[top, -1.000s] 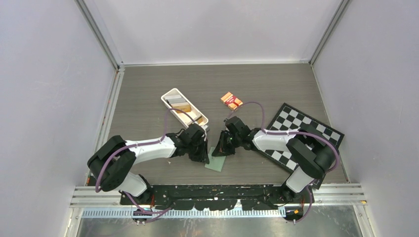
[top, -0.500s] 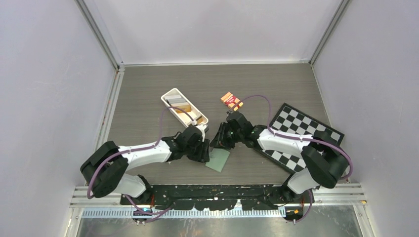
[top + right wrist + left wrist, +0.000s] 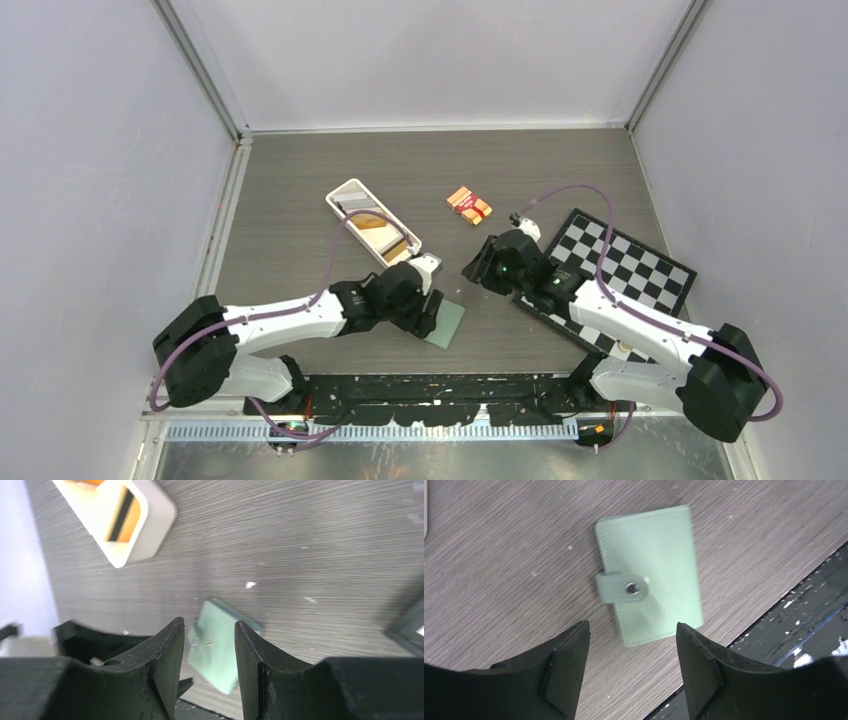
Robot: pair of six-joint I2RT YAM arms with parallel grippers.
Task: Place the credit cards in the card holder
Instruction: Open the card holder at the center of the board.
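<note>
Both grippers have let go of the card holder [image 3: 449, 322] and opened up. The right gripper [image 3: 480, 266] has backed away toward the checkerboard [image 3: 630, 280]. I see the card holder lying flat on the table [image 3: 300, 170], close to the near edge. It is folded shut, and its little tab lies across the front. The left gripper [image 3: 428, 305] hangs just beside it, with its fingers apart and nothing between them. The right gripper is partly open and holds nothing too. Some credit cards [image 3: 372, 218] sit in the white tray [image 3: 342, 192], well apart from the card holder. An orange-and-red packet [image 3: 468, 203] lies farther back on the table.
</note>
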